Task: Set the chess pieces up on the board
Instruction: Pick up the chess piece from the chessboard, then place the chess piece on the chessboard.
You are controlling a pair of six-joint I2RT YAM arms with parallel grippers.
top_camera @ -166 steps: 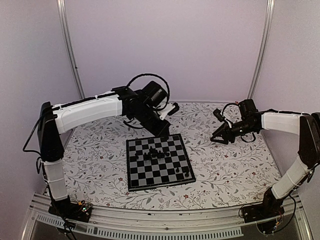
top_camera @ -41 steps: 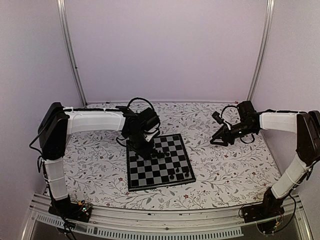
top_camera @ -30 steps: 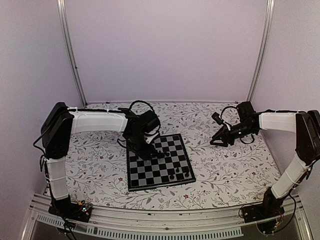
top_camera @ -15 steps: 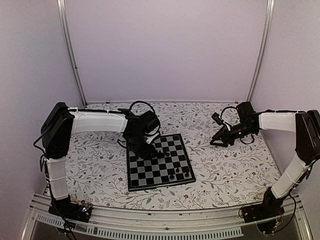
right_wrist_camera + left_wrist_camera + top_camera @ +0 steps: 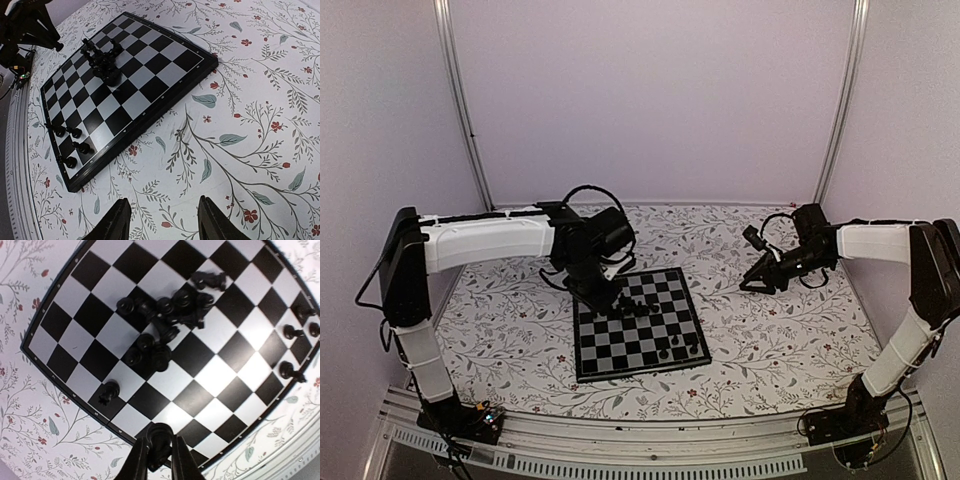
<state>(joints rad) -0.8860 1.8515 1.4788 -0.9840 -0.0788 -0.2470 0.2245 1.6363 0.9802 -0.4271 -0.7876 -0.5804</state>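
Tightly, left pincer (image 5: 160, 454) grips chess piece (image 5: 160, 434) over board (image 5: 225, 375).

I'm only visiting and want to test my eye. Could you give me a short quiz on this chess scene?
1. True or false: the right gripper holds a piece.
2. What does the left gripper pinch? A) a black piece B) the cloth C) nothing
3. Where on the board does the heap of pieces lie?
Key: 1 false, it is open and empty; 2 A; 3 near its middle.
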